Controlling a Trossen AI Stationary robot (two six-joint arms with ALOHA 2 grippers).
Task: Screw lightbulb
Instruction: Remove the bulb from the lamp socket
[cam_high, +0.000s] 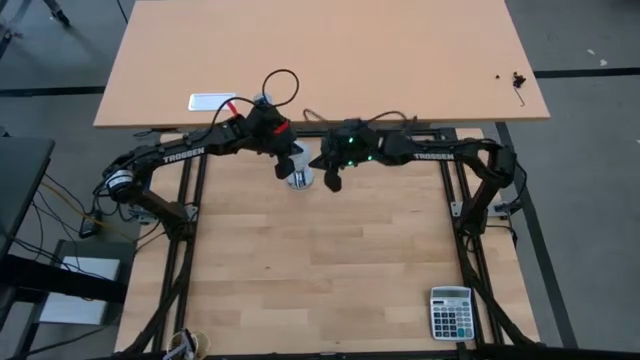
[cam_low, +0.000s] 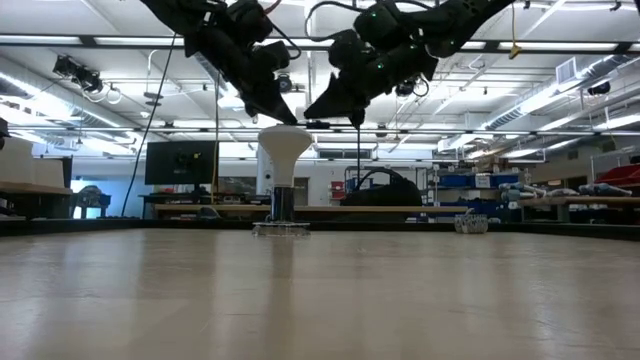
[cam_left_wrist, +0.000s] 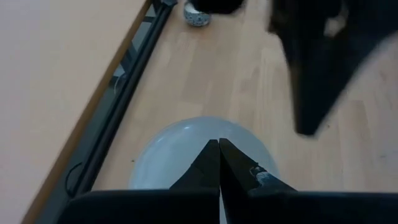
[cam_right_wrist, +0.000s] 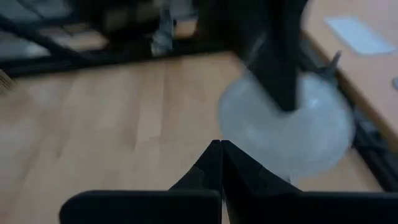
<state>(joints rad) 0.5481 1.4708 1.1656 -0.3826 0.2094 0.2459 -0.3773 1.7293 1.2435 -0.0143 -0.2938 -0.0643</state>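
Note:
The white lightbulb (cam_low: 284, 150) stands upright, wide head up, with its narrow neck in a dark socket (cam_low: 282, 204) on the wooden table near the far edge. The high view shows the lightbulb (cam_high: 300, 180) between my two grippers. My left gripper (cam_low: 289, 121) is shut and slants down from the left, its tips at the top of the bulb's head (cam_left_wrist: 186, 149). My right gripper (cam_low: 311, 118) is shut too and slants down from the right, its tips just beside and above the head (cam_right_wrist: 298, 134). My left gripper has its shut fingertips (cam_left_wrist: 219, 149) right over the top of the bulb's head, slanting down from the table's left. I cannot tell whether they touch it. My right gripper touches nothing.
A calculator (cam_high: 451, 312) lies at the near right corner. A black frame rail (cam_high: 320, 130) runs along the far edge, just behind the bulb. Beyond it stands a tan table (cam_high: 400, 60) with a white card (cam_high: 212, 100).

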